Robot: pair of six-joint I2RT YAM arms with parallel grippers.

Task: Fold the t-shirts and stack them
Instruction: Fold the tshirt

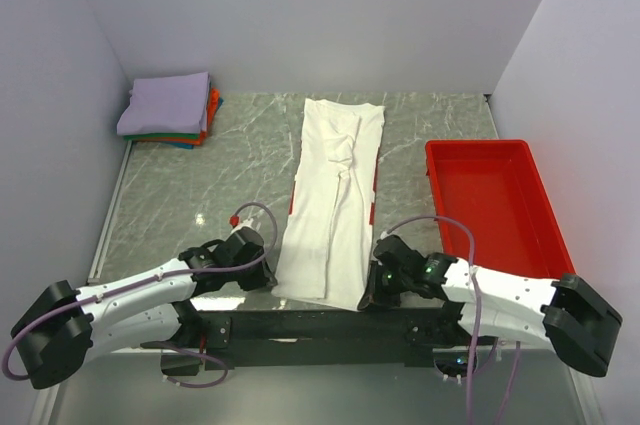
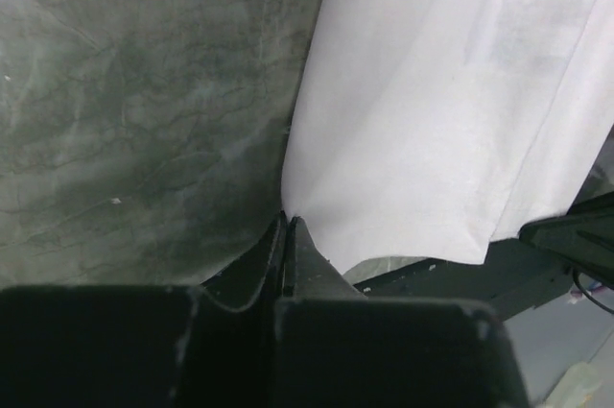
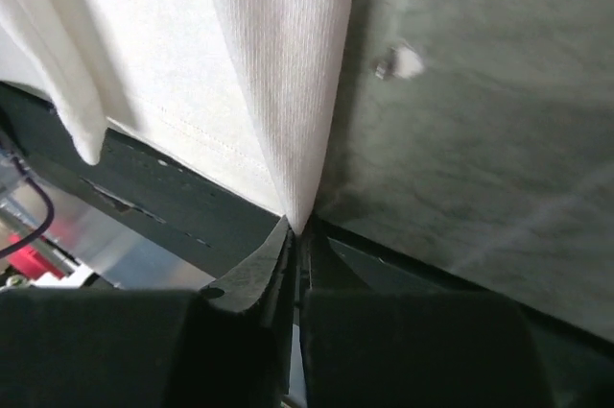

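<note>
Black fingers of the left gripper [image 2: 288, 221] fill the bottom edge of the left wrist view, pressed together with no visible gap. Their tips pinch the edge of the white t-shirt [image 2: 432, 120], which spreads from the tips toward the upper right of that frame. The grey marbled table [image 2: 134, 110] occupies the left half.

Right wrist view, same arrangement: the right gripper [image 3: 295, 228] has its fingers closed against each other. A narrow fold of the ribbed white cloth runs straight down into the tips. Cloth lies at upper left, table surface at right.

Top view: the white t-shirt lies in the centre of the frame as a long, narrow strip running from the far side of the table to the near edge. Its sides are folded inward, and wrinkles bunch in the upper part. Thin slivers of red show along both long edges at mid-length. The left gripper sits at the strip's lower-left corner and the right gripper at its lower-right corner. Both arms reach in low from the bottom corners of the frame.

The stack of folded t-shirts [image 1: 168, 113] rests in the upper left corner of the table, well apart from the white one. The lavender t-shirt [image 1: 165, 100] is on top, with orange, green and blue layers showing beneath it. The red tray [image 1: 490, 210] sits at the right of the frame, near the white t-shirt but not touching it.
</note>
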